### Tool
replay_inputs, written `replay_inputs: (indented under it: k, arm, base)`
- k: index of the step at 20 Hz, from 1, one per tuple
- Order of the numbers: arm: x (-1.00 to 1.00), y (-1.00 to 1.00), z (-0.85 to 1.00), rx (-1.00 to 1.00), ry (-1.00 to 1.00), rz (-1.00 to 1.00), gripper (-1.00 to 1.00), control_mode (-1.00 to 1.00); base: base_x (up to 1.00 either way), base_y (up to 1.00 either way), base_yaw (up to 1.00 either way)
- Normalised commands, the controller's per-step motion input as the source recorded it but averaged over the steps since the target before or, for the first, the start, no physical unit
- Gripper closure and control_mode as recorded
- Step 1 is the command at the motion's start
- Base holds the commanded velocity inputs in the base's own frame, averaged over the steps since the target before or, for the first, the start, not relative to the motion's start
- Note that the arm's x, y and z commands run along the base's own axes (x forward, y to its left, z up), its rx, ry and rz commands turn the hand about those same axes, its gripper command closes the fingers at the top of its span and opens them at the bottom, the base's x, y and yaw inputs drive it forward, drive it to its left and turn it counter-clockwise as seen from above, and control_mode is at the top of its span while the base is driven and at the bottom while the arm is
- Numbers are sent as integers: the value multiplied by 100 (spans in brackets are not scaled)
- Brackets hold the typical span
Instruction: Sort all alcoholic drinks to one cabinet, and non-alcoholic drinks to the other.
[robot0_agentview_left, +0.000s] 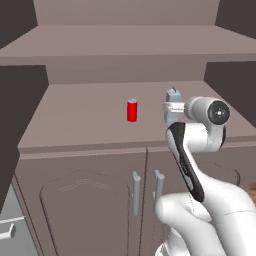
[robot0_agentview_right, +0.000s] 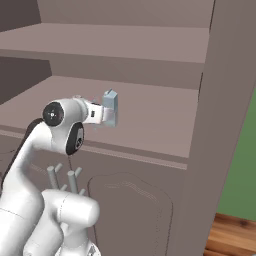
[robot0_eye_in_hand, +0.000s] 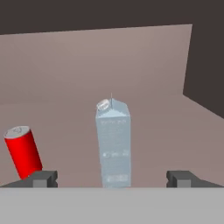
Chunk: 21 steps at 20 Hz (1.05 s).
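Observation:
Two non-alcoholic drinks stand on the brown counter (robot0_agentview_left: 80, 120). One is a small red can (robot0_agentview_left: 132, 110), at the lower left in the hand view (robot0_eye_in_hand: 22, 151). The other is a slim pale-blue translucent carton (robot0_eye_in_hand: 113, 144) with a gabled top, upright to the can's right (robot0_agentview_left: 173, 95) (robot0_agentview_right: 110, 106). My gripper (robot0_eye_in_hand: 113, 180) is level with the carton and open. Its fingertips (robot0_eye_in_hand: 43, 178) stand wide on either side of the carton without touching it. From the base views my hand (robot0_agentview_left: 171, 111) (robot0_agentview_right: 106, 118) covers part of the carton. The alcoholic drinks are out of view.
Below the counter are two closed cabinet doors with vertical handles (robot0_agentview_left: 135, 192) (robot0_agentview_left: 159, 189). A shelf (robot0_agentview_left: 125, 42) runs above the counter's back. Dark open cabinet doors flank the counter at left (robot0_agentview_left: 15, 130) and right (robot0_agentview_left: 235, 90). A tall side panel (robot0_agentview_right: 210, 125) rises at the right.

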Motion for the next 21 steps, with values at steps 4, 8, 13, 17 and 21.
replay_inputs:
  k: [4,8,13,17,21]
  arm:
    - [-100,62,42,0,9,0,-100,-100]
    - [-100,73,52,5,19,0,-100,-100]
    - [-100,72,44,9,19,0,-100,-100]
    - [-100,71,15,8,16,0,-100,-100]
    - [-100,68,1,6,13,0,-100,-100]
  base:
    - [0,0,0]
    - [0,0,0]
    - [0,0,0]
    - [0,0,0]
    - [0,0,0]
